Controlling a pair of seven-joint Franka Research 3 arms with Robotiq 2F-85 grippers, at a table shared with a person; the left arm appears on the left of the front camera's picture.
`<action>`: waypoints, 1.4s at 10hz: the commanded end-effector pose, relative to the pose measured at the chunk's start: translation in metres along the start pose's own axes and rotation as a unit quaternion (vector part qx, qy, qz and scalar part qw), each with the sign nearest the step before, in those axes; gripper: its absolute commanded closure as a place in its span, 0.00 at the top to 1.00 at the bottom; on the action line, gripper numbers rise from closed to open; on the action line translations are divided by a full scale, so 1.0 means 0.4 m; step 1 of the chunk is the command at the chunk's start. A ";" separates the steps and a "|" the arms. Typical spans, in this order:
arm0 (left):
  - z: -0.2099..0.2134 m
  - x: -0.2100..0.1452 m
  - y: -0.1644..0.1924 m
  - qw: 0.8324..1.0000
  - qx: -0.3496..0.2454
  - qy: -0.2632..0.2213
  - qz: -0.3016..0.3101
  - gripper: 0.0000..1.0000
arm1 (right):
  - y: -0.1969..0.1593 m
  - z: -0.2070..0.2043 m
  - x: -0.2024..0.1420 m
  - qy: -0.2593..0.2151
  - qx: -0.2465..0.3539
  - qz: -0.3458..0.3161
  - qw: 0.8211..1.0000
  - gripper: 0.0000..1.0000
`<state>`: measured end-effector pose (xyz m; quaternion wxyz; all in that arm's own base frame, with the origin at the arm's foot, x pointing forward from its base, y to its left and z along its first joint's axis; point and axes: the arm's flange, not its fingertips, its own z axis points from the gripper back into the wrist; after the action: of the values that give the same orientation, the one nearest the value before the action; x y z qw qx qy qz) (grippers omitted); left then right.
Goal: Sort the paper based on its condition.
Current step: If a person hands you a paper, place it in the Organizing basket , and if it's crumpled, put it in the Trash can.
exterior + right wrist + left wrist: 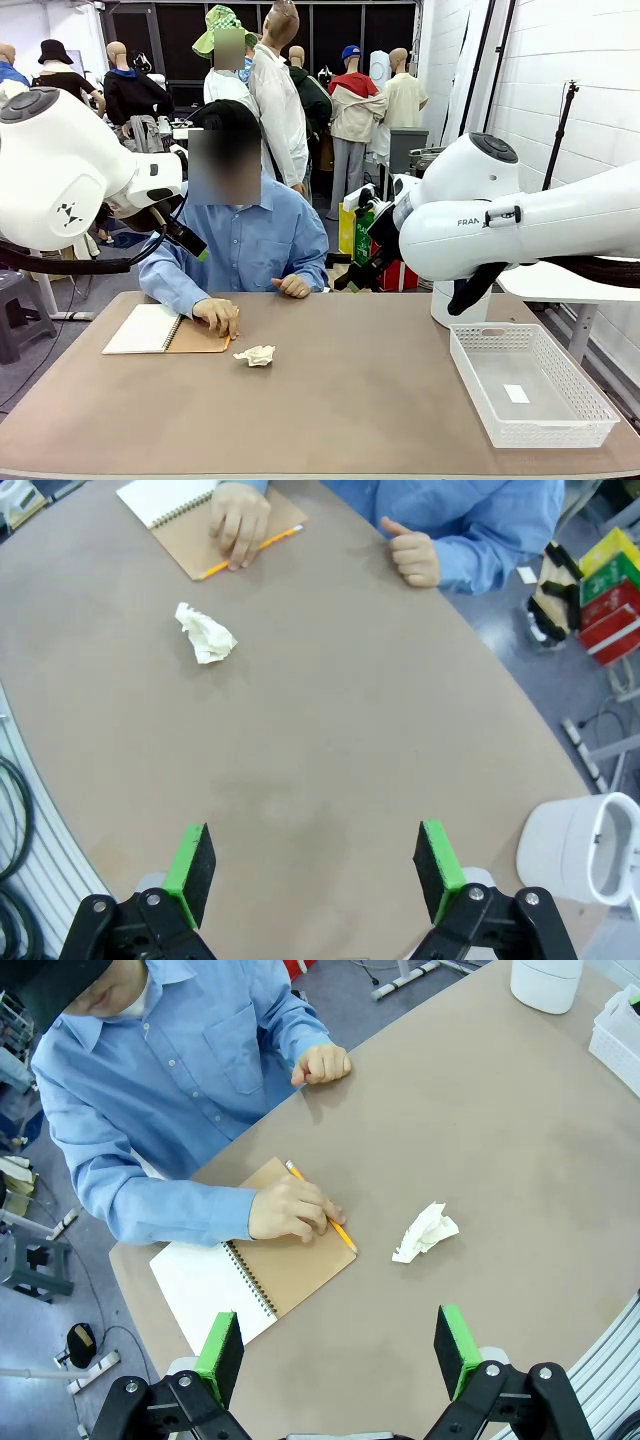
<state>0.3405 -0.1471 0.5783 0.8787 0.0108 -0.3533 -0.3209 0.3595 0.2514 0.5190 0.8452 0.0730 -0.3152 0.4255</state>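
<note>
Gaping left gripper (338,1335) faces crumpled paper (425,1232), seemingly longest left-to-right.

Open spiral notebook (150,328) at bench (350,400) far left, orange pencil (343,1235) across its brown cover; white mesh basket (548,436) at right

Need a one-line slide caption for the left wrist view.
Open left gripper hovers above the table; a crumpled paper wad lies near the person's hand, which holds a pencil on an open notebook.
</note>
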 end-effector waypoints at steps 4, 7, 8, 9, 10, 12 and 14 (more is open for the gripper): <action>-0.001 0.001 0.000 1.000 0.000 0.000 -0.002 1.00 | 0.002 0.000 0.000 0.000 -0.001 0.001 1.000 1.00; -0.001 0.001 0.000 1.000 0.000 0.000 -0.002 1.00 | 0.024 -0.142 0.053 -0.012 0.020 0.012 1.000 1.00; -0.001 0.001 0.000 1.000 0.000 0.000 -0.002 1.00 | 0.046 -0.196 0.069 -0.016 0.035 0.023 0.999 1.00; -0.001 0.001 0.000 1.000 0.000 0.000 -0.002 1.00 | 0.064 -0.235 0.083 -0.013 0.048 0.032 0.998 1.00; -0.001 0.001 0.000 1.000 0.000 0.000 -0.002 1.00 | 0.083 -0.271 0.096 -0.009 0.058 0.041 0.997 1.00; -0.001 0.001 0.000 1.000 0.000 0.000 -0.002 1.00 | 0.116 -0.346 0.113 0.002 0.073 0.059 0.996 1.00; -0.001 0.001 0.000 1.000 0.000 0.000 -0.002 1.00 | 0.135 -0.404 0.129 0.018 0.101 0.082 0.991 1.00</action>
<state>0.3406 -0.1474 0.5782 0.8787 0.0107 -0.3531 -0.3212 0.4022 0.3829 0.4164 0.8127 0.1088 -0.2716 0.5039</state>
